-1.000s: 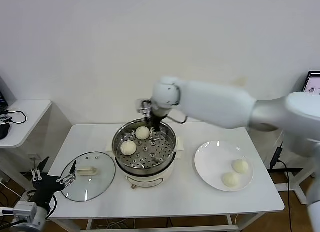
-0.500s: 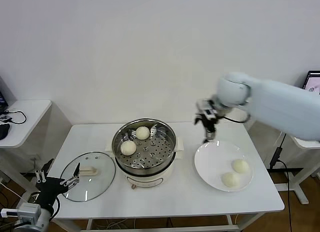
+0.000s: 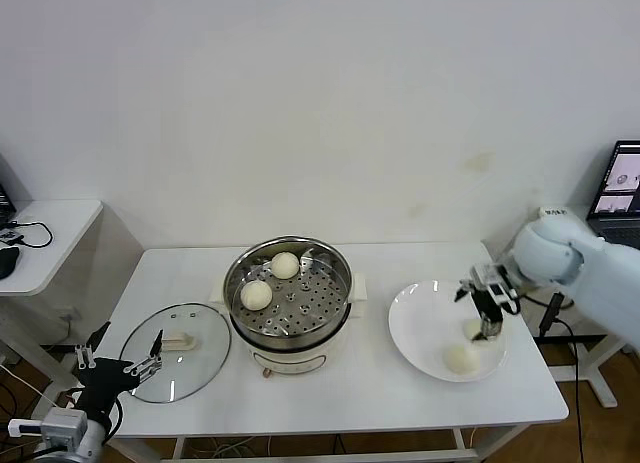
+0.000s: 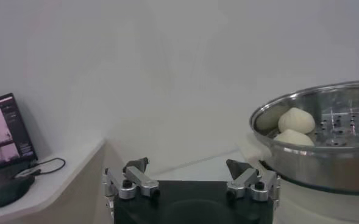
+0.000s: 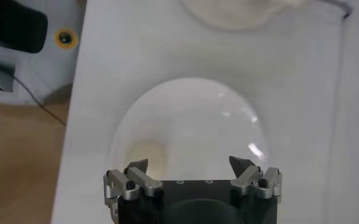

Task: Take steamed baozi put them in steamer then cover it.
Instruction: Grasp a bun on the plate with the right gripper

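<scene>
Seen from the head camera: white rectangular tabletop (image 3: 330,383) against a plain wall. At centre, round shiny stainless-steel steamer (image 3: 289,293) on a cream-white electric base, uncovered, with two smooth cream-white steamed baozi (image 3: 257,295) lying on the perforated tray inside, both toward its left and rear. To the robot's left, just beside the steamer, round clear glass cover (image 3: 178,351) with metal rim and cream rectangular handle, lying flat on the tabletop. To the robot's right, flat round white plate (image 3: 425,328) carrying two more cream-white buns (image 3: 461,358). Right claw (image 3: 488,318) lowered over that plate, pointing down right at the rear bun, spread fully wide and gripping nothing; from the wrist camera, both fingertips (image 5: 138,167) well apart above the plate, empty between. Left claw (image 3: 116,366) parked well above the tabletop's front-left corner, near the cover's edge, spread equally wide and holding nothing.
</scene>
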Controlling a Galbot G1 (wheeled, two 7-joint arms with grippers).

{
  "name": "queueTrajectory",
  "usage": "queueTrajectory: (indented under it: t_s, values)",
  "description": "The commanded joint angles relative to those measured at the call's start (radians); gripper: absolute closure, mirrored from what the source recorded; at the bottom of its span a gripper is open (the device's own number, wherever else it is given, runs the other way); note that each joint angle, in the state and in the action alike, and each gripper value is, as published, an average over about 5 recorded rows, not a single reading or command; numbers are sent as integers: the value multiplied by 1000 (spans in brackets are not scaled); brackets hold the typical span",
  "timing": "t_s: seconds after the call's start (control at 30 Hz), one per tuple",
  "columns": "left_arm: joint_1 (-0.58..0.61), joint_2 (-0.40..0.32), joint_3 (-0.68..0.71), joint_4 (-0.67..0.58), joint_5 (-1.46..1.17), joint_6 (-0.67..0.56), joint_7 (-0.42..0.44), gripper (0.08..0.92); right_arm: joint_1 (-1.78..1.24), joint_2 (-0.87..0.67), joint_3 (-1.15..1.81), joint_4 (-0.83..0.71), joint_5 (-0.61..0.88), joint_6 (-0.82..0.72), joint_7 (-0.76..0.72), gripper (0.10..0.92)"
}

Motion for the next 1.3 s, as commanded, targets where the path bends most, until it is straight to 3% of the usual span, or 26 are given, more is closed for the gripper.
queueTrajectory:
  t_s: [0.03, 0.9, 1.3]
  values:
    - [6, -5, 0, 1, 5, -1, 0, 177, -306, -53, 209, 5, -115, 26, -1, 203]
    - [6, -19, -10, 25, 9, -3, 0, 177, -315, 166, 194, -197, -175, 24, 50, 207]
    - [6, -19, -10, 26, 8, -3, 0, 177, -308, 168, 192, -199, -169, 5, 42, 323]
